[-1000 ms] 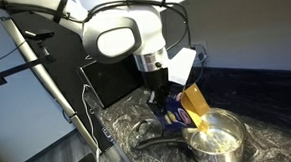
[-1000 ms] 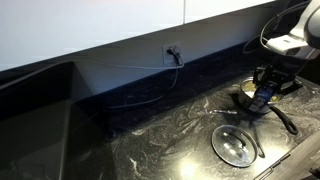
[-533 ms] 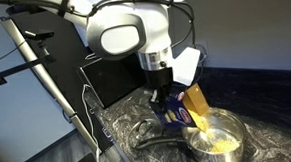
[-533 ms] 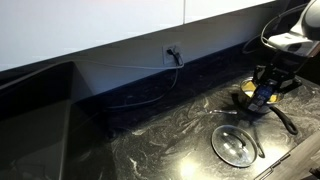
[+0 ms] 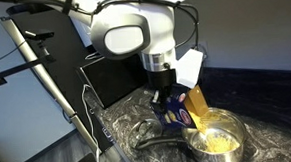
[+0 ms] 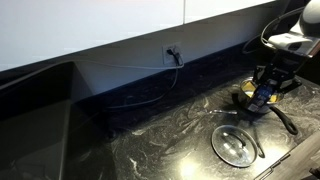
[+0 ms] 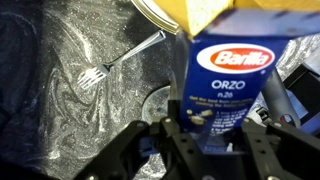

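Note:
My gripper (image 7: 212, 128) is shut on a blue Barilla orzo box (image 7: 228, 75). The box is tipped over a steel pot (image 5: 217, 140) on the dark marbled counter, with its yellow open end (image 5: 197, 103) down toward the pot. Yellow pasta lies in the pot's bottom. In an exterior view the gripper (image 6: 262, 92) holds the box (image 6: 264, 96) over the pot (image 6: 250, 100) at the right. A fork (image 7: 117, 64) lies on the counter beside the pot in the wrist view.
A glass pot lid (image 6: 237, 145) lies flat on the counter in front of the pot. The pot's black handle (image 6: 283, 118) sticks out toward the counter's edge. A wall outlet with a cord (image 6: 172, 53) sits on the wall above the dark backsplash. A black monitor (image 5: 113, 81) stands behind the arm.
More yellow pasta has gathered in the pot. The gripper and the tipped box have stayed nearly in place.

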